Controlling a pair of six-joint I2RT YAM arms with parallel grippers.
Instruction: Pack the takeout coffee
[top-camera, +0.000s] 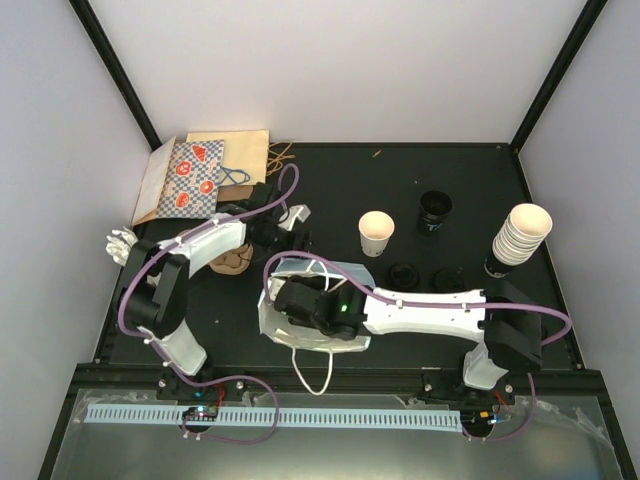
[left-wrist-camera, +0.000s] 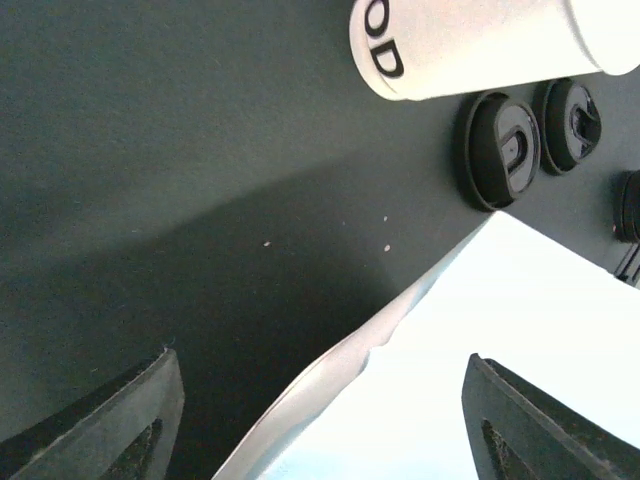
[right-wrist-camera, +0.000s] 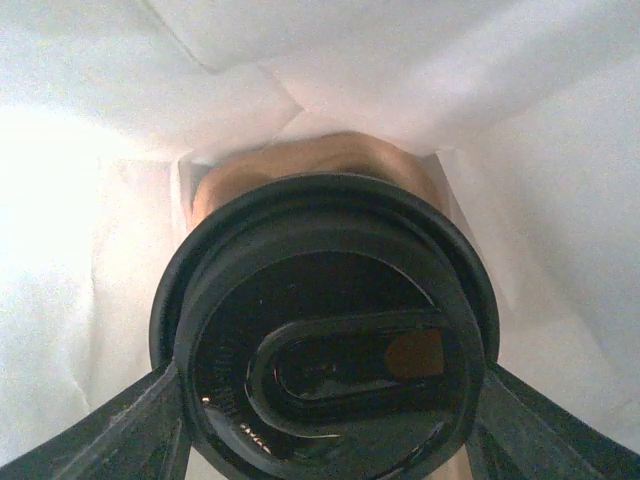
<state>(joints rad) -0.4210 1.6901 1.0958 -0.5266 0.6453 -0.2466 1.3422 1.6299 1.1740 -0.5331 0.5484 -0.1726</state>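
Black-lidded coffee cup (right-wrist-camera: 325, 300) sat inside bag (left-wrist-camera: 500, 340), clamped in right hand (right-wrist-camera: 325, 410). Left hand (left-wrist-camera: 320, 420) stood apart at bag's edge, empty. Step judged: loading. Next move called for upright release, then withdrawal.

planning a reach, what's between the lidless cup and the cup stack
Top view: a black upright item, kind unclear, stands between the lidless cup and the cup stack; two black lids lie just off that line.

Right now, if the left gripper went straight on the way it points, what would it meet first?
Most likely the paper bag, whose folded edge lies just ahead of the left gripper, between its open jaws. Beside it there is only dark table. Depth is unclear from the wrist view.
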